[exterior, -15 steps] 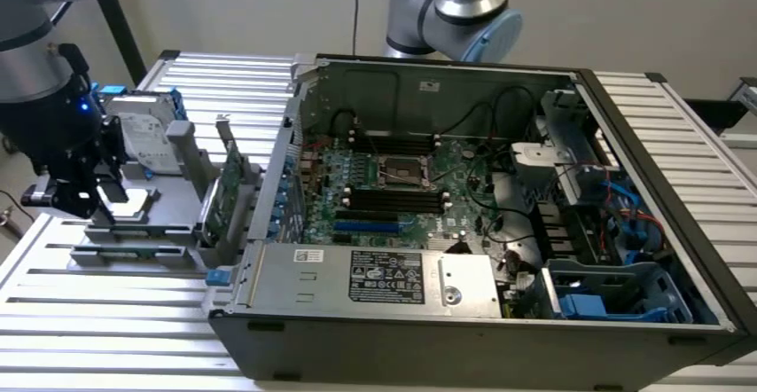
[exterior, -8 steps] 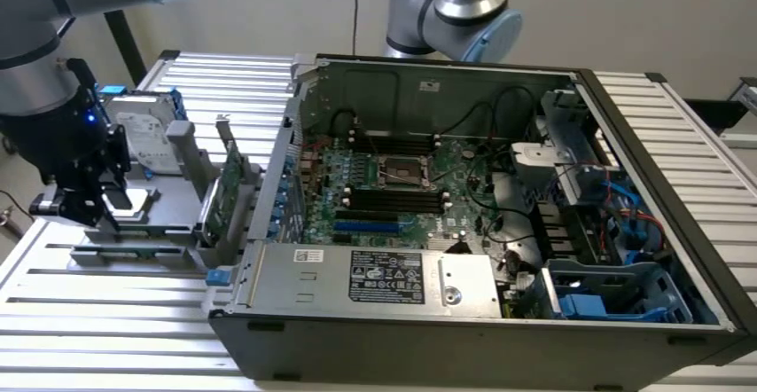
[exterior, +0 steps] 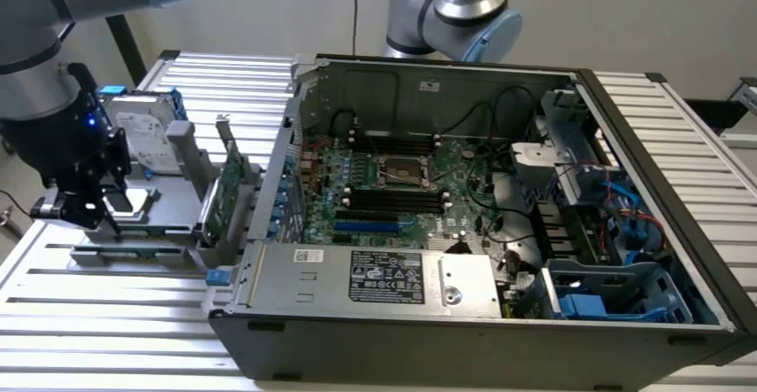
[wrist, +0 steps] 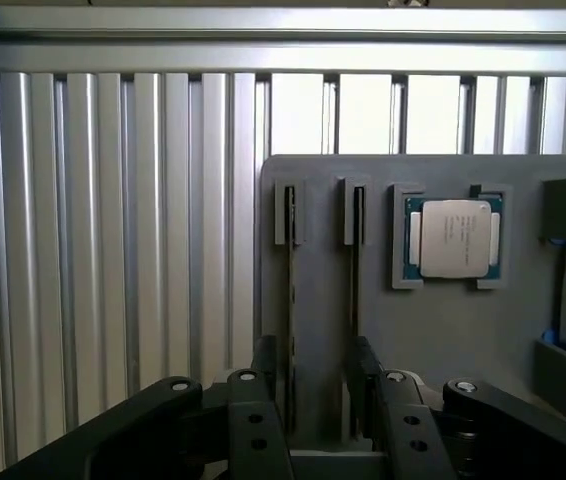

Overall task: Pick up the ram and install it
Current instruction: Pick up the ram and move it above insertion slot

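A: Where is the ram (wrist: 290, 300) found?

B: It is seen edge-on, stood in a slot of the grey fixture plate (wrist: 433, 340), with a second stick (wrist: 356, 290) held the same way just beside it. Which of the two is meant cannot be told, so the one nearer the bare slats is taken as the ram. The plate is laid on the slatted table (wrist: 113, 250), to the exterior view's left of the open computer case (exterior: 473, 321).

A: How is the gripper (wrist: 315, 365) set against it?

B: It is held close above the plate with the jaws spread, and nothing is pinched. Both sticks' long axes are run straight in under the fingers, so the closing line is set across their thin faces. The gap is judged to be centred between the sticks, not over either.

A: What room is given?

B: Open slats are left on the ram's outer side. The processor (wrist: 453, 238) is seated well apart, beyond the second stick. That stick is the near edge to be minded.
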Available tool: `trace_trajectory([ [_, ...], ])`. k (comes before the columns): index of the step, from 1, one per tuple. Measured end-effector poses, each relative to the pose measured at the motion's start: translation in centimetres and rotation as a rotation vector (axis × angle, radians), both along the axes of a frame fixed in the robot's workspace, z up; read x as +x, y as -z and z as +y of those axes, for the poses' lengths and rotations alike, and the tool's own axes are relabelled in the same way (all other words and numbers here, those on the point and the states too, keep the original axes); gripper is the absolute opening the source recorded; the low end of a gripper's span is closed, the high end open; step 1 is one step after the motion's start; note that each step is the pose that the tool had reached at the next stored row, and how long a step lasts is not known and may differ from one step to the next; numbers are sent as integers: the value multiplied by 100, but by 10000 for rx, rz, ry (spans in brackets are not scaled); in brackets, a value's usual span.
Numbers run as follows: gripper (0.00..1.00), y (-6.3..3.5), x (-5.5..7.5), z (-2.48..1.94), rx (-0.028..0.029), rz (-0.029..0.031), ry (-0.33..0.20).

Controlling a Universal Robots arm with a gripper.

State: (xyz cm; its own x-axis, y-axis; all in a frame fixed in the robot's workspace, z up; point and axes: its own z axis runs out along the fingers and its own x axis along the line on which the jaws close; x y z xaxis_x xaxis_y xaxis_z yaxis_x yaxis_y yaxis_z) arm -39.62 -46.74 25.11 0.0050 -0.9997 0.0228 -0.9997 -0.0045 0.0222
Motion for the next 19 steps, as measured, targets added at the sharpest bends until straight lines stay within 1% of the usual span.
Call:
trace_trajectory([
  [2,42,3,-1,-10,10,-1,-3],
  [5,42,18,-3,-40,41,-2,-4],
  [11,42,106,-2,-97,92,-4,-13],
  [15,42,173,-8,-113,140,-15,-101],
  [19,42,240,-23,-124,181,-51,-162],
])
